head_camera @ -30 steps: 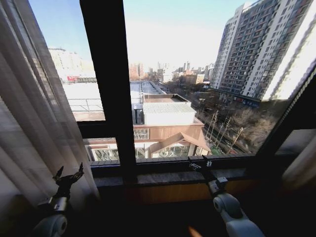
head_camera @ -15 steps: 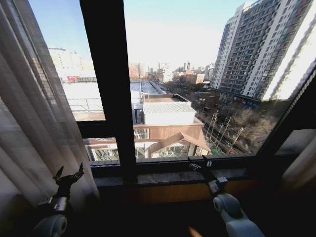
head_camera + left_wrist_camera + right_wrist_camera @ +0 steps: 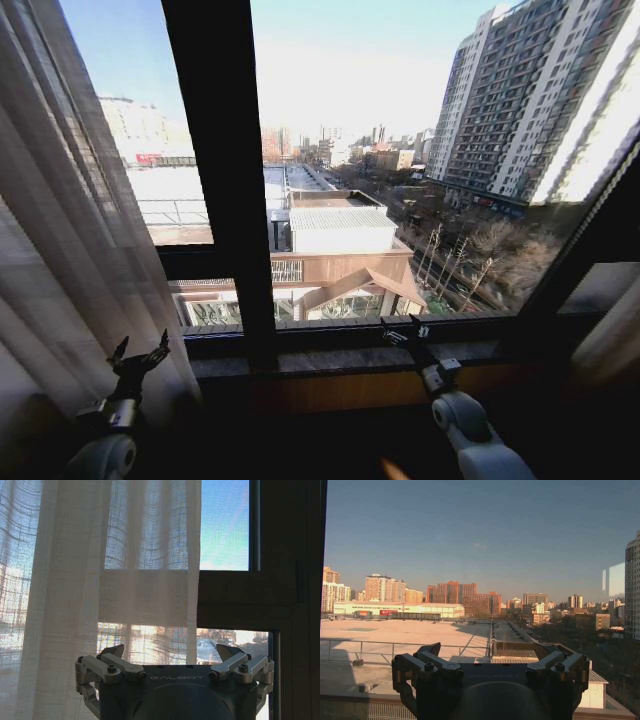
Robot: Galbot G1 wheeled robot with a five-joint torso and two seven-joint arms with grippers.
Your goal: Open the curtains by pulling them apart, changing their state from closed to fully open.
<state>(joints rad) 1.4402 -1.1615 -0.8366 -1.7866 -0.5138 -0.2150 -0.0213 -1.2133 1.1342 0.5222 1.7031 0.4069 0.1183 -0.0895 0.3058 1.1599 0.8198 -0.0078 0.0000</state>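
The sheer white-cream curtains (image 3: pixel 70 250) hang bunched in pleats at the left of the window; a pale fold of fabric (image 3: pixel 612 338) shows at the far right edge. My left gripper (image 3: pixel 140 352) is open, low and just in front of the left panel's inner edge, holding nothing. In the left wrist view the left gripper (image 3: pixel 172 655) points at the curtain (image 3: pixel 100 580), which lies beyond its spread fingers (image 3: pixel 112 655). My right gripper (image 3: pixel 405 330) is open at the window sill, facing bare glass, and its spread fingers (image 3: pixel 427 652) in the right wrist view grip nothing.
A thick dark window post (image 3: pixel 225 180) stands upright between the two arms. A dark sill (image 3: pixel 340 355) runs across below the glass. Outside are rooftops and a tall apartment block (image 3: pixel 540 100). A dark slanted frame (image 3: pixel 590 240) crosses the right side.
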